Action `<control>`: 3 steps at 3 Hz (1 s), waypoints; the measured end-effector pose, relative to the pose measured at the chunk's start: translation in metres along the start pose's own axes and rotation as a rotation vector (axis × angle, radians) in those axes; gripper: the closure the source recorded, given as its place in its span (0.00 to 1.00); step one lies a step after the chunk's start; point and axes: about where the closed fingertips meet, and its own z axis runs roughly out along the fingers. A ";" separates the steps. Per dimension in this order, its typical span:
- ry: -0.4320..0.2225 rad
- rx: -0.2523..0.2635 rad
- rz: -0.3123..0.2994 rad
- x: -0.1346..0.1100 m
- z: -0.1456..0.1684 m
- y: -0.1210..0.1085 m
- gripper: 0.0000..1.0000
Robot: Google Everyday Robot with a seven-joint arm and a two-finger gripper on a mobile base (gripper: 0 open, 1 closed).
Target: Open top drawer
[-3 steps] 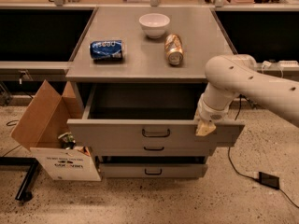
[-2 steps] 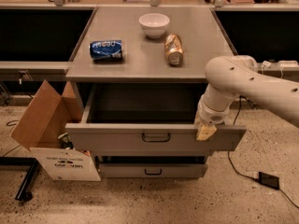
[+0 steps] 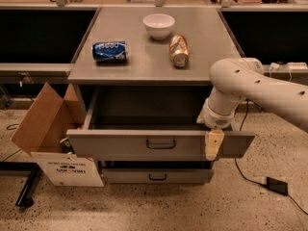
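Observation:
The top drawer (image 3: 120, 146) is a wide grey metal drawer with a small dark loop handle (image 3: 160, 143) at its centre. It stands pulled far out of the grey cabinet (image 3: 144, 64), and its inside looks dark. My gripper (image 3: 214, 146) sits at the right part of the drawer's front panel, reaching down over its top edge. The white arm (image 3: 250, 88) comes in from the right, above the drawer's right end.
A blue can (image 3: 110, 51), a white bowl (image 3: 159, 25) and a gold can (image 3: 179, 50) lie on the cabinet top. A shorter drawer (image 3: 157, 176) shows below. An open cardboard box (image 3: 45, 129) stands left of the cabinet. A cable and dark adapter (image 3: 276, 186) lie on the floor at right.
The top drawer has slid further out toward the camera, with my gripper moving along at its front edge. It now hides more of the drawers beneath.

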 end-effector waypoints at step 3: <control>0.035 -0.090 -0.055 0.005 0.003 0.058 0.50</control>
